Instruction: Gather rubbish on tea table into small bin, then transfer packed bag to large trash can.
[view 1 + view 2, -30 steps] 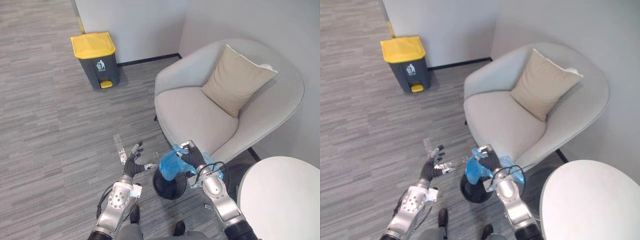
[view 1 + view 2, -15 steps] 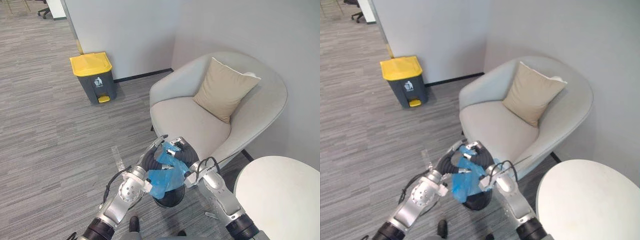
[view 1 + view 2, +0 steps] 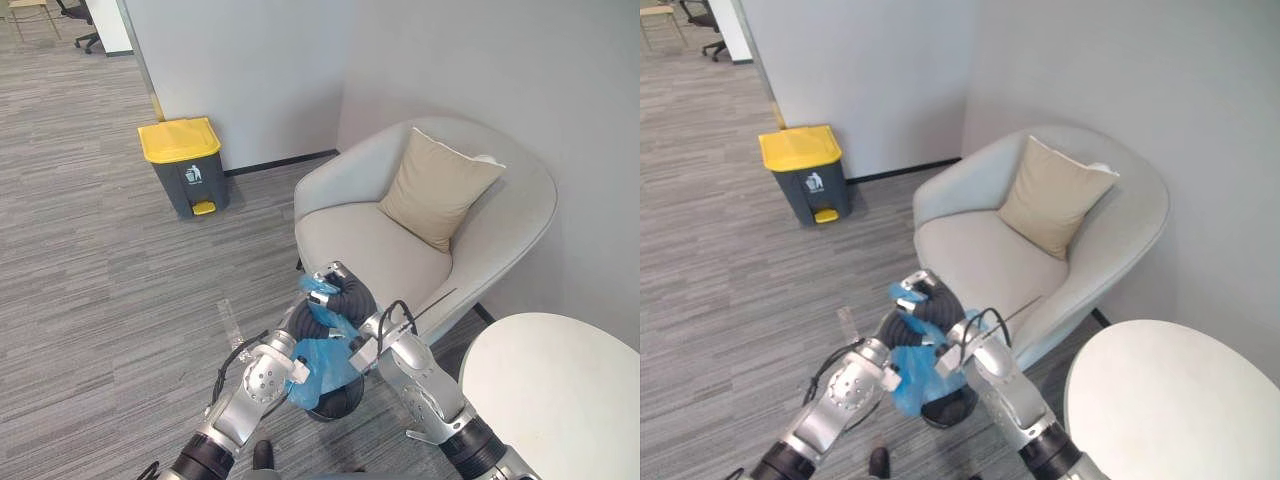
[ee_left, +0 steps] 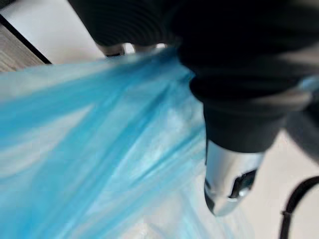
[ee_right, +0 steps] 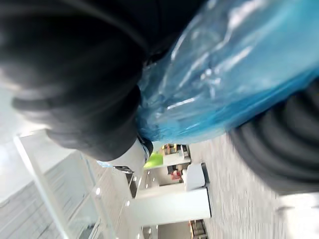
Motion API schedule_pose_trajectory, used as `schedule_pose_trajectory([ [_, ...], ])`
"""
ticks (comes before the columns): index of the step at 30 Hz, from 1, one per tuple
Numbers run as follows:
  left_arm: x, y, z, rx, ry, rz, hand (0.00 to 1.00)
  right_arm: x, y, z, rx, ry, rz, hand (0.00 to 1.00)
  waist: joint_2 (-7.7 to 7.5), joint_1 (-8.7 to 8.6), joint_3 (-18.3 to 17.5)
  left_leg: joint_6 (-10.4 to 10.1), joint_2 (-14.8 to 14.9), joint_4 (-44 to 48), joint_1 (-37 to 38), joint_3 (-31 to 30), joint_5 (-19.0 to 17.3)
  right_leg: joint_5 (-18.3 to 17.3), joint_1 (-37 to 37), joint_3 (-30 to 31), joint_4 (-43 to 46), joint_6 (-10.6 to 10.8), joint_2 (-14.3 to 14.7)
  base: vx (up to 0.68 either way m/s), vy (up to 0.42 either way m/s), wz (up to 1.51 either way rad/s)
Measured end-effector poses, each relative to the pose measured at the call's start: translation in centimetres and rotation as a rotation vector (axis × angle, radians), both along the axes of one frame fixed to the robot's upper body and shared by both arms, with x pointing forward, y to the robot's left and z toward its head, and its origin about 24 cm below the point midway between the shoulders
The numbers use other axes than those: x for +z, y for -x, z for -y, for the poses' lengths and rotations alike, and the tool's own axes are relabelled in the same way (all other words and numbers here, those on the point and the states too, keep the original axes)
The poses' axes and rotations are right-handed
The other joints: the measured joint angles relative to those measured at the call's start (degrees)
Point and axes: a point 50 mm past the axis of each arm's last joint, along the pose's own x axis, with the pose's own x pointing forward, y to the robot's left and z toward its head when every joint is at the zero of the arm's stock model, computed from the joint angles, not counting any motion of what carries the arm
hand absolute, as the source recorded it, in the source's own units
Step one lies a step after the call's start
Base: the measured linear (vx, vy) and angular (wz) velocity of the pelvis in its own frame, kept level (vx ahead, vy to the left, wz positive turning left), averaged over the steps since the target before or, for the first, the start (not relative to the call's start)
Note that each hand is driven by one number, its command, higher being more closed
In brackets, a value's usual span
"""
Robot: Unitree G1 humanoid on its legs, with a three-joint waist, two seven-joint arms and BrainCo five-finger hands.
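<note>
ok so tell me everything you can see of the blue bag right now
The blue bag is thin, glossy, see-through plastic, heavily crumpled. Its neck is bunched in the right hand, with a tuft poking out above. The left hand sits against its side. The bulging body hangs below both hands, directly over the small black bin on the floor in front of the armchair. I cannot tell whether its bottom has cleared the bin's rim.

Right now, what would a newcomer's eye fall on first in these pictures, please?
The blue bag, bunched between the right hand and left hand above the small black bin, stands out first. Next come the yellow-lidded trash can by the far wall and the grey armchair with its beige cushion behind the hands.
</note>
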Motion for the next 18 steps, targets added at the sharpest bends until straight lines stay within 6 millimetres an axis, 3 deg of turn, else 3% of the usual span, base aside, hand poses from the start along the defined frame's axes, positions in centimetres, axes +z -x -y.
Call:
schedule_pose_trajectory([
  [9,-0.5,0.0,-0.3,0.023,-0.007,-0.018,0.00,1.7,0.5,-2.1,0.080,-0.024,0.054,1.00,-0.01,0.65,0.0,0.0,0.0,0.0,0.8,0.2,0.1,-0.3,0.0,0.4,0.7,0.5,-0.2,-0.02,0.007,-0.02],
  [18,-1.8,0.6,-0.7,0.037,-0.021,-0.072,0.00,1.9,0.5,-2.3,0.071,-0.027,0.055,1.00,-0.33,0.83,-0.2,0.0,0.0,0.0,0.8,0.2,0.0,-0.3,0.0,0.9,0.6,0.6,-0.1,0.00,0.000,0.00],
])
